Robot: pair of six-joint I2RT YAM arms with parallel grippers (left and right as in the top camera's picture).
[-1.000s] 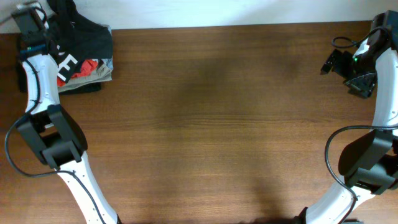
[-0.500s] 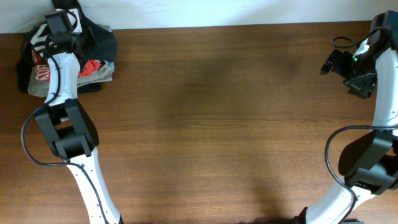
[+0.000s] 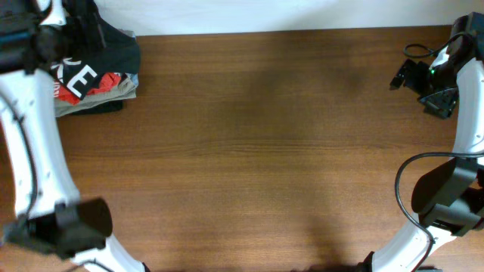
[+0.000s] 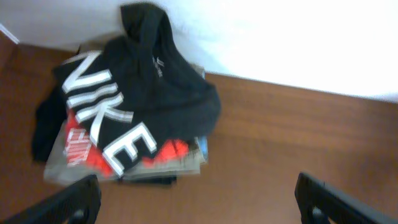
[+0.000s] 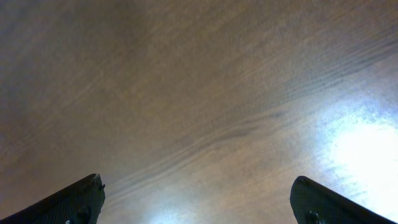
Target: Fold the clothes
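Observation:
The clothes, a black T-shirt (image 4: 155, 87) with big white NIKE lettering (image 4: 99, 118), lie bunched on top of a pile at the table's far left corner (image 3: 98, 53). My left gripper (image 4: 202, 202) hovers above and in front of the pile, open and empty, with only its two dark fingertips (image 4: 74, 199) showing at the lower edge of the left wrist view. In the overhead view my left arm (image 3: 30, 151) is a blur along the left edge. My right gripper (image 5: 205, 205) stands open over bare wood near the far right corner (image 3: 412, 75).
Under the black shirt lie a red shirt with white letters (image 4: 171, 151) and a grey-olive folded garment (image 4: 168, 167). A white wall (image 4: 280, 37) runs behind the pile. The brown wooden table (image 3: 265, 151) stretches between the two arms.
My left gripper has opened wide and risen higher above the pile. The black shirt lies on the pile. The right arm has not moved.

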